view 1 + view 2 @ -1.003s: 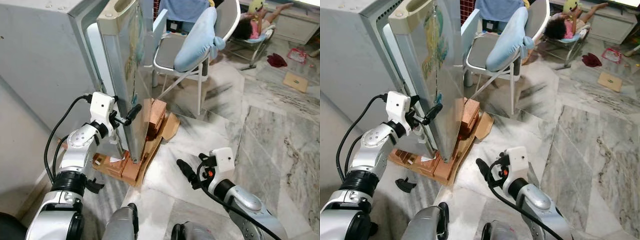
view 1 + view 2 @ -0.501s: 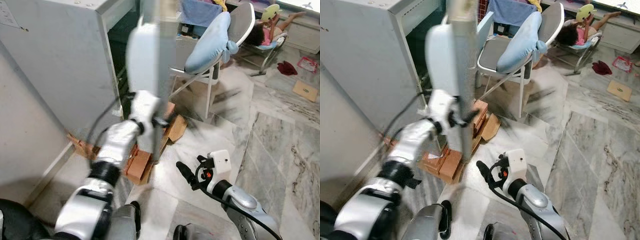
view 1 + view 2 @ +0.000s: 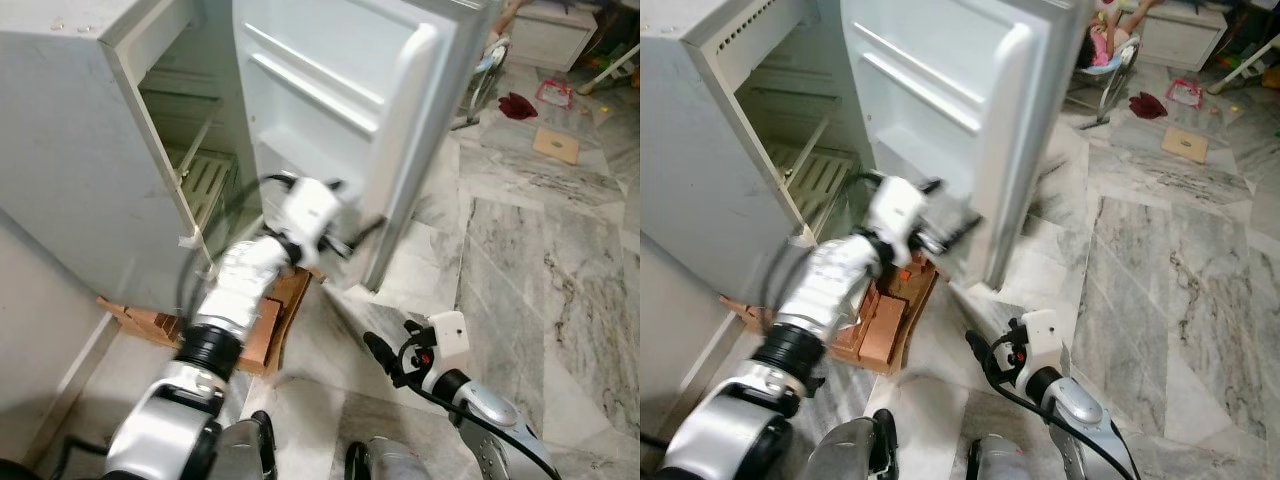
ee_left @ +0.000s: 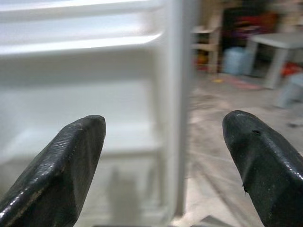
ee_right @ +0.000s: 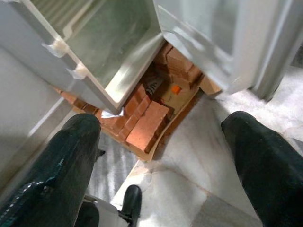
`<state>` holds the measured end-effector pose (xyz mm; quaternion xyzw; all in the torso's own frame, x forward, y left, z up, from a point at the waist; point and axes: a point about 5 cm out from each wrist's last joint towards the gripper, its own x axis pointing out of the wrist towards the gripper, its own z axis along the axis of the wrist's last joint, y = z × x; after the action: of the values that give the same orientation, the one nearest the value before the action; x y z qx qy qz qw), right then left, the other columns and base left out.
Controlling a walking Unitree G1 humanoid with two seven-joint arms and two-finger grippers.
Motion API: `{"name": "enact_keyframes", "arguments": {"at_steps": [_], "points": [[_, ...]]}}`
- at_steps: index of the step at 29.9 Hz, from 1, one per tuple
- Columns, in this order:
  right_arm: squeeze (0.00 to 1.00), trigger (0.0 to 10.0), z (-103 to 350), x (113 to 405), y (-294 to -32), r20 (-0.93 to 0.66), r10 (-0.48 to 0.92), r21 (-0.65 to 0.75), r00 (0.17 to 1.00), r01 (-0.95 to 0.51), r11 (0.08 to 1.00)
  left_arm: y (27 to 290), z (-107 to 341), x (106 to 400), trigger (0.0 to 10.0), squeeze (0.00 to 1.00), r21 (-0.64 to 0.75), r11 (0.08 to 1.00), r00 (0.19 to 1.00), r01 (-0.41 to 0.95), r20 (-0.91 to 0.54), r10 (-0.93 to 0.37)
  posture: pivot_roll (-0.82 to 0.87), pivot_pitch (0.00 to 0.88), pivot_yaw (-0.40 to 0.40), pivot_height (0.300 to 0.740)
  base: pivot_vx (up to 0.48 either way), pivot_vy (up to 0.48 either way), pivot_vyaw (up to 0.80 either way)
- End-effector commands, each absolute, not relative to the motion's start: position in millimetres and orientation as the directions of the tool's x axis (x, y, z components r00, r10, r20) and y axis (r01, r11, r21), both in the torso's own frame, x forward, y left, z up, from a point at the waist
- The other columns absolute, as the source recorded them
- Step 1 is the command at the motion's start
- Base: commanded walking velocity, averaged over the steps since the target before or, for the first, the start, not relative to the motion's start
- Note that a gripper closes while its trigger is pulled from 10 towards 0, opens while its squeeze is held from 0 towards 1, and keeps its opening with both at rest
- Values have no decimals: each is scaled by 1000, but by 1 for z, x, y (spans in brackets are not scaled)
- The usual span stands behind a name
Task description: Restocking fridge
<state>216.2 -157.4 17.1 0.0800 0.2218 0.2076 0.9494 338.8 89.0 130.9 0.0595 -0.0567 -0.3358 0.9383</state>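
Note:
The white fridge stands open, its door swung wide so the inner door shelves face me. My left gripper is open at the door's lower free edge, its fingertips spread apart with nothing between them. A wire shelf shows inside the cabinet, which looks bare. Low in front of me, my right gripper hangs open above the floor. Its wrist view looks past wide-apart fingers at the fridge's base.
The fridge rests on red bricks and flattened cardboard that stick out past its front. Grey marble floor stretches to the right, with a red cloth and a small cardboard piece farther back.
The fridge door has swung from nearly shut to wide open, and my left gripper went round with its edge. The camera has shifted too. My right arm has barely moved.

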Motion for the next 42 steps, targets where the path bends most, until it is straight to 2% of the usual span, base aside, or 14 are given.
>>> {"name": "enact_keyframes", "arguments": {"at_steps": [1,7,21,35,42], "points": [[0,10000,17,216,-160,-386,426,240,818,-357,903,103,118,333,10000,0,110,806,808,581,39,-588,-63,89,-28,740,0,-454,-800],[0,10000,30,218,-156,-354,427,228,832,-367,902,119,100,319,10000,0,105,840,845,532,1,-535,-64,91,-31,740,0,-449,-400],[0,10000,60,220,-143,-290,392,188,873,-349,918,112,101,315,10000,0,123,830,835,544,11,-549,-67,95,-22,740,309,-328,-29],[0,10000,78,225,-138,-281,357,158,891,-324,933,115,102,309,10000,0,179,840,853,512,7,-521,-46,100,-24,740,446,-20,-777],[0,10000,92,236,-136,-248,339,63,907,-334,940,129,98,290,10000,0,233,850,876,472,-14,-483,-37,104,-31,740,430,0,-800]]}}
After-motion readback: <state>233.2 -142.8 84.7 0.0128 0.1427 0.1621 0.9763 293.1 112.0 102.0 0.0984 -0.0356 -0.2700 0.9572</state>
